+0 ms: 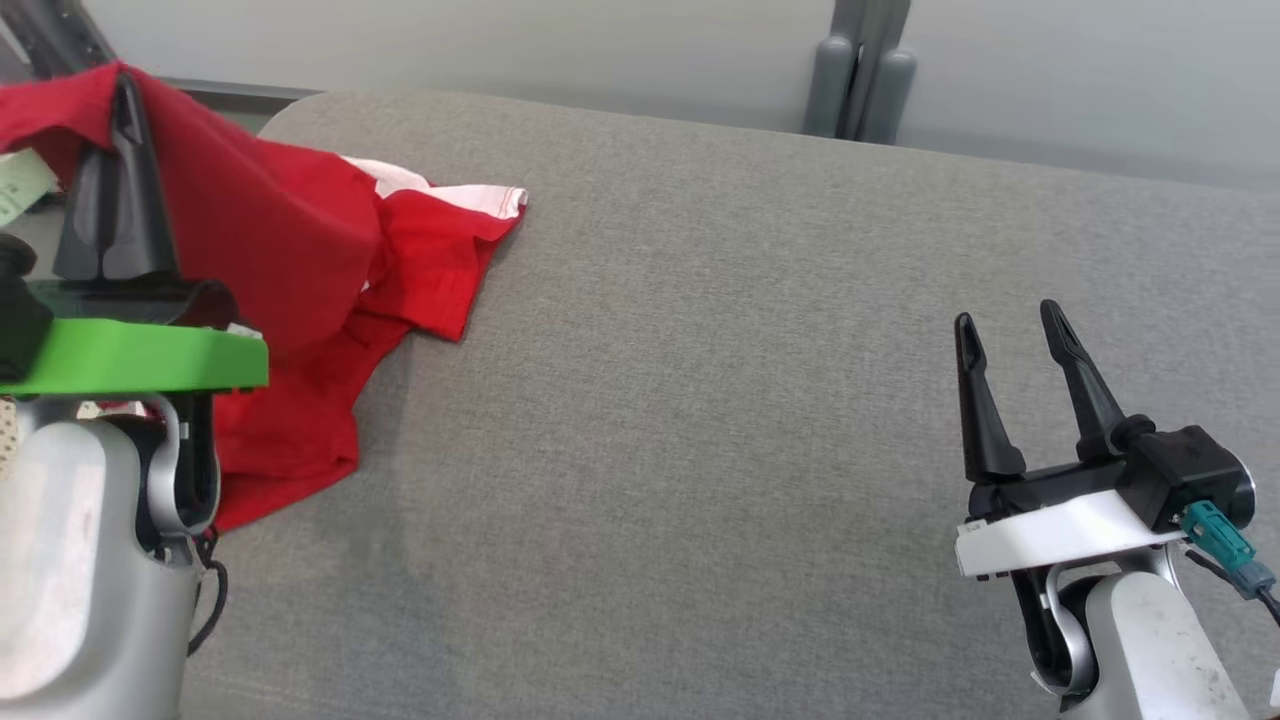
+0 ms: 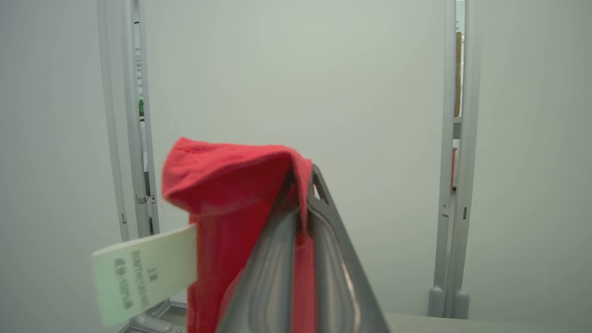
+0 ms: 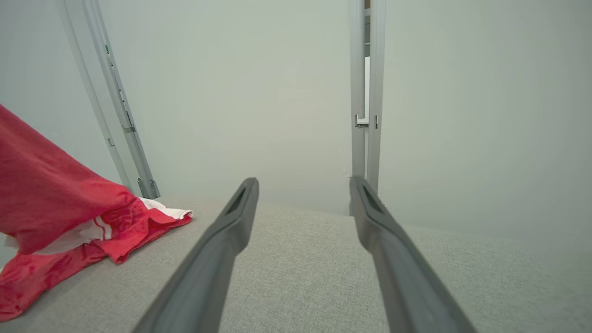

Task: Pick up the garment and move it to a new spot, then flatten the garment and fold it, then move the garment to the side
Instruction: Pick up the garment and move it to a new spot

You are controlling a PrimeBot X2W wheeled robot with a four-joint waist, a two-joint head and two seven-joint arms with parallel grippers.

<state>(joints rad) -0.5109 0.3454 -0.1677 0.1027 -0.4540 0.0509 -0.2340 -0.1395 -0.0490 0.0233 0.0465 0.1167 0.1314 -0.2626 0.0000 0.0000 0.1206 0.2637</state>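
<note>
- your left gripper (image 1: 122,95) is clamped on a fold of the red cloth garment with white trim (image 1: 300,230), raised at the far left.
- the garment's lower part trails on the grey fabric-covered surface (image 1: 750,350), near its rounded far-left corner.
- your right gripper (image 1: 1008,320) hovers with its jaws apart, with a wide stretch of grey fabric between it and the garment's hem.

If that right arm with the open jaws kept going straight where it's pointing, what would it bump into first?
Probably the pale wall behind the grey table, close to the grey post. The right gripper points well clear of the red garment; depth is unclear.
</note>
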